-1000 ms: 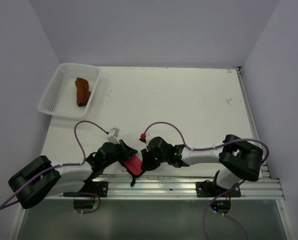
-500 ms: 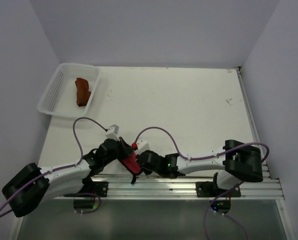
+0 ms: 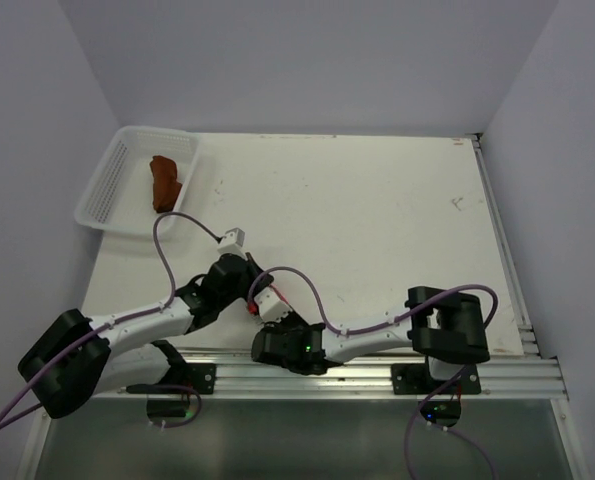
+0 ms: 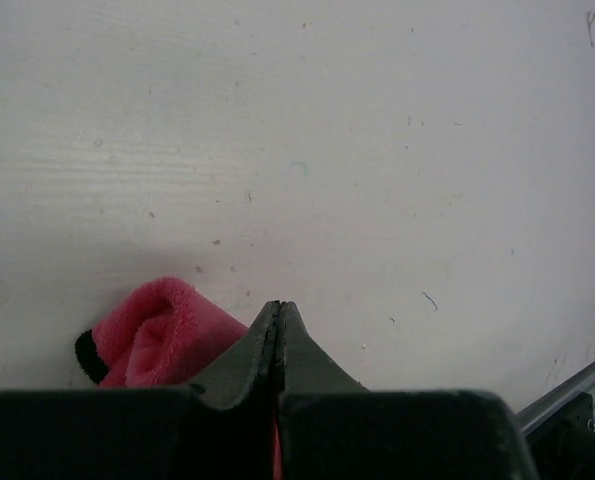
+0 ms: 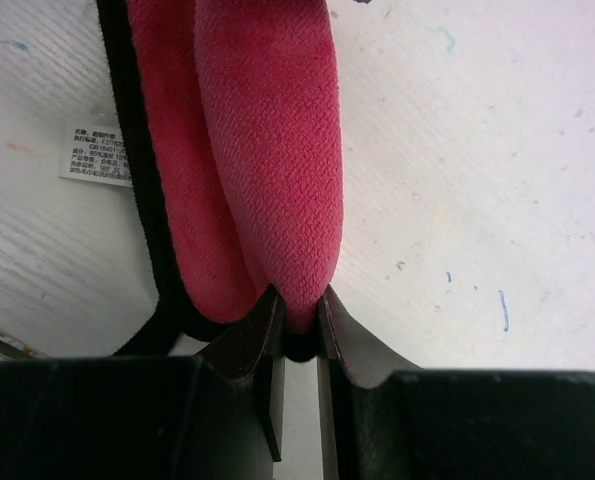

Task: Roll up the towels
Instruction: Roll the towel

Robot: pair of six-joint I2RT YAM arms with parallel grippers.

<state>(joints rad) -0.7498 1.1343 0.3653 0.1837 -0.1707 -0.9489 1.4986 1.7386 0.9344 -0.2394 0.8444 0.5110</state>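
My right gripper (image 5: 297,300), nearly closed, pinches a thick fold of the pink towel (image 5: 267,130) near the front edge of the table (image 5: 457,150), likely so the roll can't spring loose. My left gripper (image 4: 279,312) is fully closed beside it; whether it pins an edge I cannot tell. The orange towel (image 3: 163,182) lies in the basket (image 3: 97,200).

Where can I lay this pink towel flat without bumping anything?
The white table is bare across its middle and right, from the white mesh basket to the right edge. That basket, holding the rust-orange towel, fills the far-left corner. The near edge left of centre is crowded: left gripper and right gripper meet over the pink-red towel.
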